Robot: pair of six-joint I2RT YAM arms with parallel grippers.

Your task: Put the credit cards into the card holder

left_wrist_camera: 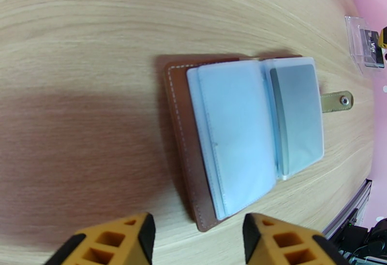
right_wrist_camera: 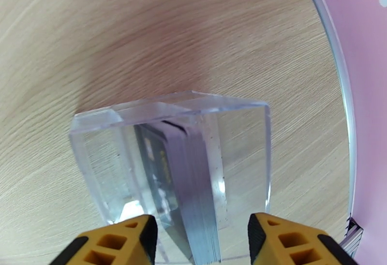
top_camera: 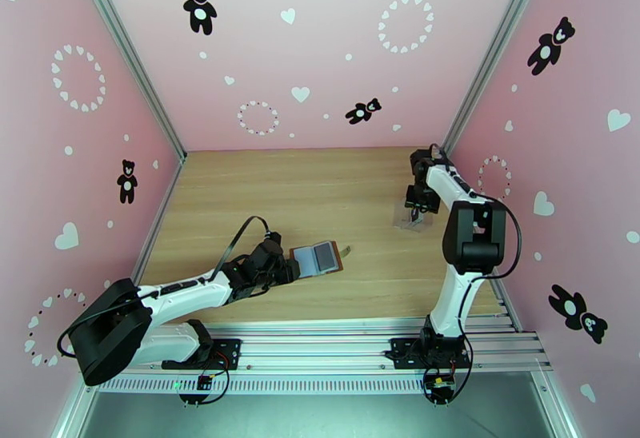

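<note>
A: Where do we find the card holder (left_wrist_camera: pixel 242 140)?

B: We see it lying open on the wooden table (top_camera: pixel 320 184), about midway across and toward the near edge. Its brown cover is down and its pale see-through pockets (left_wrist_camera: pixel 232 145) face up. The snap tab (left_wrist_camera: pixel 337 101) sticks out on the side away from the left arm.

A: And the left gripper (left_wrist_camera: pixel 197 242)?

B: We see it low over the table, just beside the holder's left edge. Its yellow fingers (left_wrist_camera: pixel 121 242) stand apart, and we see nothing pinched between them. One corner of the brown cover lies close to the gap.

A: What about the credit cards (right_wrist_camera: pixel 186 179)?

B: We find them as a dark stack standing on edge, a little tilted, inside the clear plastic case (right_wrist_camera: pixel 242 154). The case sits near the table's right edge, well apart from the holder. Pale markings show on the front card.

A: Is the right gripper (right_wrist_camera: pixel 200 242) on them?

B: We see it right above the case, pointing down. Its fingers are spread either side of the stack's edge, with a gap on each side, so we see no clamp on the cards.

A: Is a card in the holder?

B: The pocket next to the tab looks greyer than the other; we cannot tell whether that is a card.
</note>
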